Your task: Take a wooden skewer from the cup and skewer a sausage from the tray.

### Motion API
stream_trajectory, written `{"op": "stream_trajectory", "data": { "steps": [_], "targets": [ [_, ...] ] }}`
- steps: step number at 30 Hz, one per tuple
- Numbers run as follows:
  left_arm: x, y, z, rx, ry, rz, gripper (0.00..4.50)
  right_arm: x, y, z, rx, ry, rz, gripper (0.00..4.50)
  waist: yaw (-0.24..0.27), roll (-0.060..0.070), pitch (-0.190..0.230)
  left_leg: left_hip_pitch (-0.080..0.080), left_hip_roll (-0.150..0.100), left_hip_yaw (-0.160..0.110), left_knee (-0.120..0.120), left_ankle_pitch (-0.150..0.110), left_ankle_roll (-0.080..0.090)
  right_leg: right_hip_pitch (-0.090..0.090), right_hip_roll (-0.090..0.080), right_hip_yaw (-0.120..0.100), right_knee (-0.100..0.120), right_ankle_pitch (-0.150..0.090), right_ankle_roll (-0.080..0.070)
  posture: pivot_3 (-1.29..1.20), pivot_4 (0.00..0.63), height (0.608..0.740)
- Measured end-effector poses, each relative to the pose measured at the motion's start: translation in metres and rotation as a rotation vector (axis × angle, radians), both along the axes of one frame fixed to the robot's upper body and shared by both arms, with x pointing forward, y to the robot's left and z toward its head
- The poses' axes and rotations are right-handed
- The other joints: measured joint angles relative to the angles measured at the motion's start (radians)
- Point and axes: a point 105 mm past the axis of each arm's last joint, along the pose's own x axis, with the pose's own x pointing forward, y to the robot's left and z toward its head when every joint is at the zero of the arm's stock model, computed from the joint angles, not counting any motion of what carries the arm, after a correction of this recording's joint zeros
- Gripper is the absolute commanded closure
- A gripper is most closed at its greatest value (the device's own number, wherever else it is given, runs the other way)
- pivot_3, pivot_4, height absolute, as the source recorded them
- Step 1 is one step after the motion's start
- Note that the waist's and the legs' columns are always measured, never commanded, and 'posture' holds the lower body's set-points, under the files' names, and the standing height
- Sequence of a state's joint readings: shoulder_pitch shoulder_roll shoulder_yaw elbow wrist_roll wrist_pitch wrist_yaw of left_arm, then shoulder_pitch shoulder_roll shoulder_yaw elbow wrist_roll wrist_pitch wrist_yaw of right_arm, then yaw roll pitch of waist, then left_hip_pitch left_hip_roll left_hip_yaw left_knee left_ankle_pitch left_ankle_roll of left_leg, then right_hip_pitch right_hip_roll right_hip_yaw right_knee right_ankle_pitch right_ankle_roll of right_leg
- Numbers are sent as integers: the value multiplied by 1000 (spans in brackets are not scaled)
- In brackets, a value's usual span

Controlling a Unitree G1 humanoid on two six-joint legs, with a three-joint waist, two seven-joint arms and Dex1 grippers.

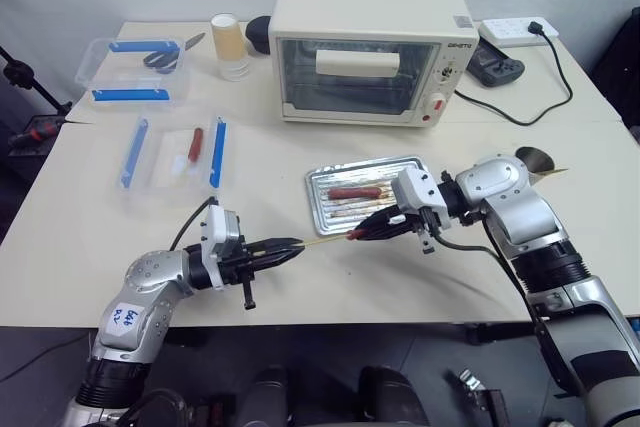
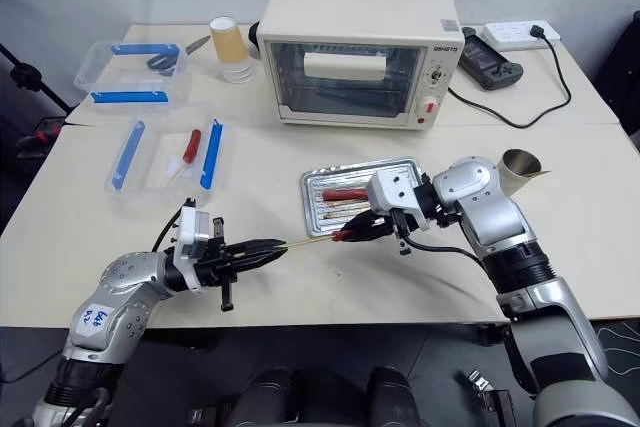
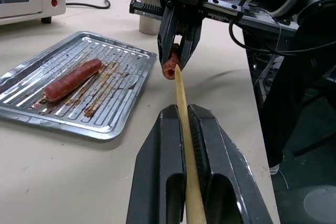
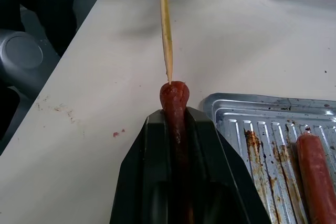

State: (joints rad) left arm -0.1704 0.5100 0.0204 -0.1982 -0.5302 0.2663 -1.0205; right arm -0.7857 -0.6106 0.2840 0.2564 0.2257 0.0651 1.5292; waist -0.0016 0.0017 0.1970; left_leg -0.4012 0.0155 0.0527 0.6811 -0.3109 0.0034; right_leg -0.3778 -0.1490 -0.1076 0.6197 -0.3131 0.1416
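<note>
Oven [image 1: 365, 49] at bench [image 1: 280, 277] rear, clear boxes [image 1: 172, 155] left, skewer between hands. Left hand [image 1: 290, 247] clamped on skewer [image 3: 184, 129]; right hand [image 1: 362, 232] clamped on sausage [image 4: 173, 100] beside tray [image 1: 322, 209]. Skewer tip touches sausage end. Second sausage [image 1: 355, 191] in tray.
</note>
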Motion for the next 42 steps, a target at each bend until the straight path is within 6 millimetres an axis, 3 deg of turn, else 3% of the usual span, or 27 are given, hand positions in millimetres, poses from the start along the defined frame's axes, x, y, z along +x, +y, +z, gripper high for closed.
{"op": "stream_trajectory", "data": {
  "steps": [42],
  "targets": [
    [0, 2, -3, 4, -11, -6, 4500, -5, -2, 2, -5, 4, 1, 4352, 0, 0, 0, 0, 0, 0, 0, 0, 0, 0, 0, 0, 0, 0, 0, 0, 150, 740]
  ]
}}
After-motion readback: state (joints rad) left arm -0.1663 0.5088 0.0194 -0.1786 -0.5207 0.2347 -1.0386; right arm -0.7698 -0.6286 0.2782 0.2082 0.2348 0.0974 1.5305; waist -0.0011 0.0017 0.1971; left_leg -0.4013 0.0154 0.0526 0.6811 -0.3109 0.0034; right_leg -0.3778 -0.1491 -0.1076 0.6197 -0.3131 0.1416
